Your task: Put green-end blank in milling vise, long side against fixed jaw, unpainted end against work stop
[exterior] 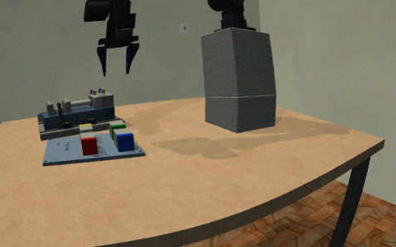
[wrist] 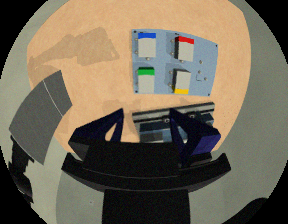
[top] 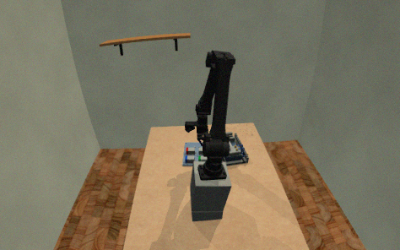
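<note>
The blank with the green end (exterior: pixel 117 126) lies on the blue-grey plate, at its far right; it also shows in the wrist view (wrist: pixel 145 79). Blanks with blue (exterior: pixel 124 139), red (exterior: pixel 88 143) and yellow (exterior: pixel 86 126) ends lie on the same plate. The milling vise (exterior: pixel 78 112) stands just behind the plate, with nothing between its jaws. My gripper (exterior: pixel 115 60) hangs open and empty high above the vise and plate. In the wrist view its fingers frame the vise.
The grey pedestal of the arm (exterior: pixel 238 79) stands on the table to the right of the plate. Small pins (exterior: pixel 64 144) stick up at the plate's left part. A wooden shelf (top: pixel 145 40) hangs on the back wall.
</note>
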### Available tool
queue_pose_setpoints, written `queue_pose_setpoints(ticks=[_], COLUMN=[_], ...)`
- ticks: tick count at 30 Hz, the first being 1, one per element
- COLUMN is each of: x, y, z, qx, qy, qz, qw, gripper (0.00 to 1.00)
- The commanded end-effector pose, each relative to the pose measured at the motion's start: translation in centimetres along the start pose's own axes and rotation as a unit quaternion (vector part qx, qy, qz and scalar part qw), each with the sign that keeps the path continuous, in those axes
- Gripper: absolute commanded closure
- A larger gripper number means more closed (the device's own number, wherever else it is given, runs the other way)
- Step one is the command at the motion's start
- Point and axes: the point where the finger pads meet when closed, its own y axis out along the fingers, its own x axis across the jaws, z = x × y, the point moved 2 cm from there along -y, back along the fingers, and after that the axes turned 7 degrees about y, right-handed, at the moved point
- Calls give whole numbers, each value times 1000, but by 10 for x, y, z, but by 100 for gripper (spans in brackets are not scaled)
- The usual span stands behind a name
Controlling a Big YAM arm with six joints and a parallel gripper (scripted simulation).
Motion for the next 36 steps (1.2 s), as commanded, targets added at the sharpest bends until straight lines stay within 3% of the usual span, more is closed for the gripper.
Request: queue_pose_setpoints(ticks=[1, 27, 36], x=[-7, -8, -10], y=[3, 7, 24], z=[-4, -2, -1], qx=[-2, -2, -3], qy=[-6, -5, -3], qz=[4, 6, 7], qw=[1000, 1000, 1000], gripper=[36, 36, 36])
